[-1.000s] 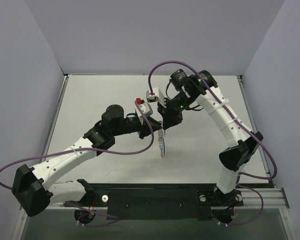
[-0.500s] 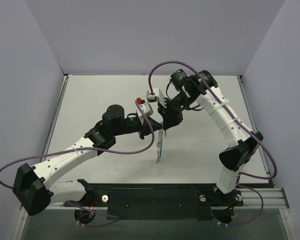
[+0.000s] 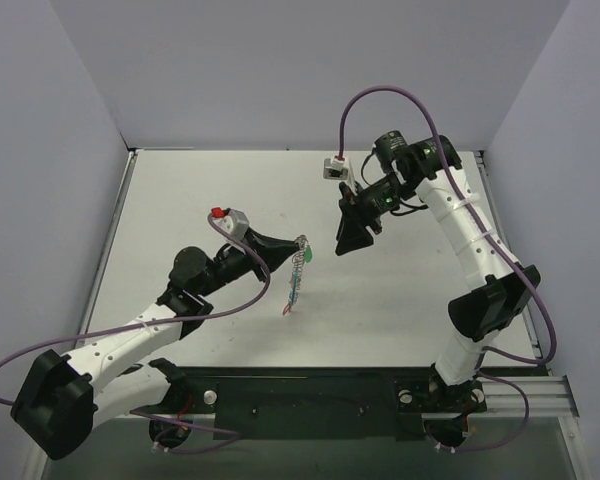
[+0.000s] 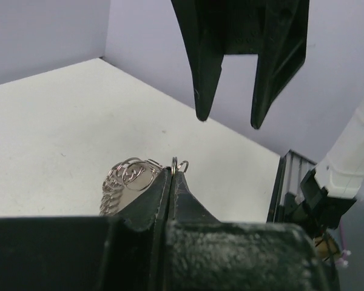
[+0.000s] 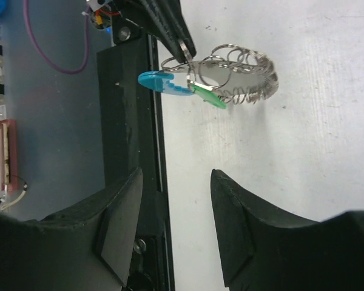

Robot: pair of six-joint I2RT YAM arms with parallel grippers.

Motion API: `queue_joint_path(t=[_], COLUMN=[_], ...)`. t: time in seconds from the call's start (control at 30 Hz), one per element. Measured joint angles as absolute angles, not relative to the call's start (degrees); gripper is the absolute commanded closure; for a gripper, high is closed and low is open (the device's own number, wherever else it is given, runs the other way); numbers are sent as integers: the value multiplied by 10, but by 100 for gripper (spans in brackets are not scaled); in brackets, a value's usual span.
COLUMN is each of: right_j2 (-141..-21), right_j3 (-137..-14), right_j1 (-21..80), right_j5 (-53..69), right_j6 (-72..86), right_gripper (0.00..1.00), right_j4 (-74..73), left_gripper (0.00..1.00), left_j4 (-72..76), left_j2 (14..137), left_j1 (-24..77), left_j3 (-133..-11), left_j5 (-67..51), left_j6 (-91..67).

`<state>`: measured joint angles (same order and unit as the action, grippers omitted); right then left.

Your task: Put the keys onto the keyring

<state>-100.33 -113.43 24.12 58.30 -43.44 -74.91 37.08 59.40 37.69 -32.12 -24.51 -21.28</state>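
Left hand point(image 4: 171, 176) pinched on silvery coiled keyring point(image 5: 230, 63) | green key point(image 5: 209, 97) attached | right hand point(image 5: 176, 176) parted

Two tools, left tool point(image 3: 302, 243) and right tool point(image 3: 346, 243), one keyring point(image 5: 242, 76), one green key point(image 5: 209, 97), one light-blue key point(image 5: 164, 82), one table point(image 3: 230, 190)

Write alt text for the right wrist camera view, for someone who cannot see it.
The left gripper, shut, pinches a ring of the silvery coiled keyring, which carries a green key and a light-blue key, above the white table. The right gripper stands open and empty in the foreground.
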Motion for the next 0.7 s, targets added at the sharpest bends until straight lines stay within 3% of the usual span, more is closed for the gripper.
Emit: queue_joint_path(t=[0.3, 0.7], right_j2=[-999, -999], right_j3=[-1123, -1126], right_j1=[275, 289], right_j5=[615, 594], right_j6=[-352, -179], right_gripper=[56, 56], right_j4=[-677, -499], left_gripper=[100, 100], left_j4=[655, 710], left_j2=[648, 669], left_j1=[366, 366], left_j3=[-252, -251], left_j5=[-150, -101], left_j6=[-412, -476])
